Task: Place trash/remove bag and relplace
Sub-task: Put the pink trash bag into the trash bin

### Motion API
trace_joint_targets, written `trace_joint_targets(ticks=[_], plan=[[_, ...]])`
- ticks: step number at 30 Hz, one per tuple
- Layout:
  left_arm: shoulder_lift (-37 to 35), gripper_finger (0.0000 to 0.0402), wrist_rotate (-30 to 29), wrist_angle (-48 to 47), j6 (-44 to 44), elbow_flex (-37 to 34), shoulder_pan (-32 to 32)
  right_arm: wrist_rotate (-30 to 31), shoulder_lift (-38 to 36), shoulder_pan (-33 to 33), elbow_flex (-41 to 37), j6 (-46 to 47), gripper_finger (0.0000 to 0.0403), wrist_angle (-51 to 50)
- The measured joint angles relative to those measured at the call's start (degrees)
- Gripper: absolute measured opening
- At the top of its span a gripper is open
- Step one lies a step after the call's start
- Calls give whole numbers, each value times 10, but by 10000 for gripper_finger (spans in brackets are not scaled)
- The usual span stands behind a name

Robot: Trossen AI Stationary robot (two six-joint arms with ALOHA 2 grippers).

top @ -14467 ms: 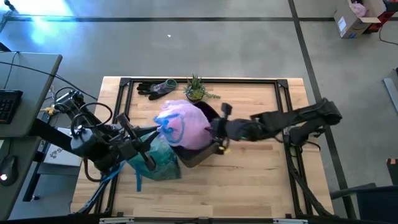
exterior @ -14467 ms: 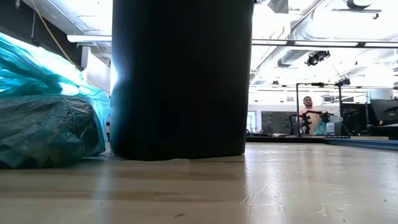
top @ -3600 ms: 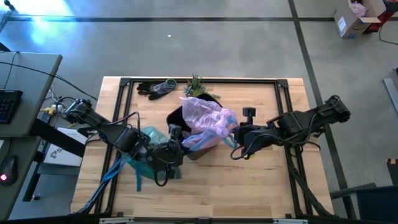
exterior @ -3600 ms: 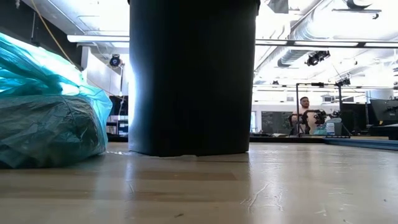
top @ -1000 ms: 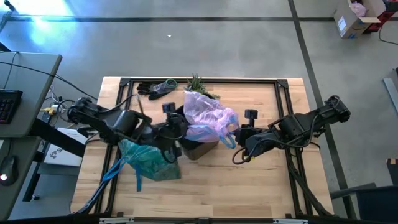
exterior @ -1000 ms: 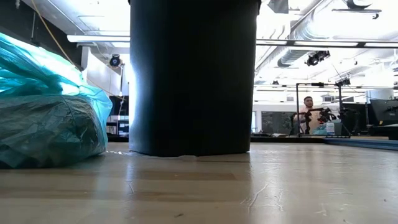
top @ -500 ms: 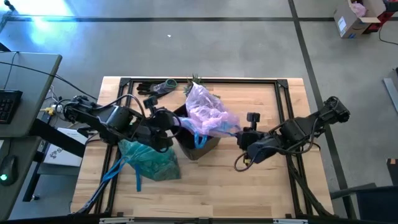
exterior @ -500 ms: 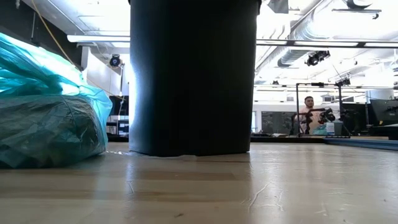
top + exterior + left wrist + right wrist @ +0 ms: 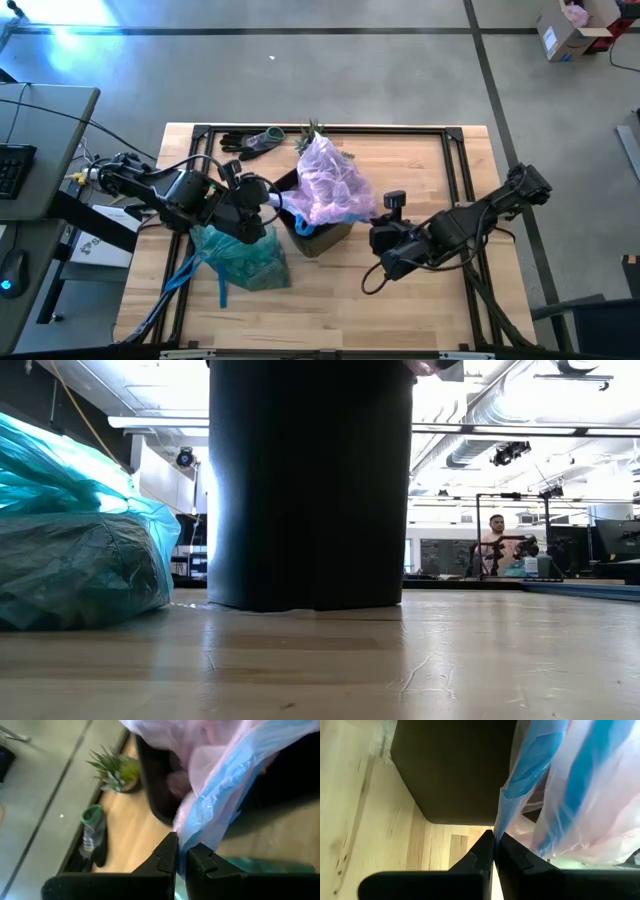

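At frame centre, the pink bag (image 9: 335, 185) over the black bin (image 9: 318, 232) is pinched by the left gripper (image 9: 180, 857) and by the right gripper (image 9: 494, 845).

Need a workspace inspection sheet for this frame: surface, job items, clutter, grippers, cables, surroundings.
Surface: wooden table inside a black frame.
Job's things: teal bag, bunched, lying on the table beside the black bin; pink bag draped over the bin's top. Loose trash: nothing seen.
Clutter: small plant and dark gloves at the far edge.
Grippers: left gripper shut on the pink bag's blue tie; right gripper shut on another blue tie.
Cables: bundle on the left arm's base.
Surroundings: desk with keyboard, cardboard box, a person far behind.
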Motion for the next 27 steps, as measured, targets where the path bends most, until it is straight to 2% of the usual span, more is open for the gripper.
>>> trace_joint_targets(ticks=[4,13,17,23,27], plan=[[-1,0,31,0,-6,-15,-22,-5,9,1,0,-8,0,4],[-1,0,34,-6,-13,-29,-37,-22,8,4,0,13,12,6],[-1,0,34,-6,-8,-29,-44,-21,7,23,0,36,50,6],[-1,0,33,7,7,-29,-55,25,7,62,0,65,129,7],[-1,0,32,12,22,-29,-66,42,7,96,0,56,158,48]])
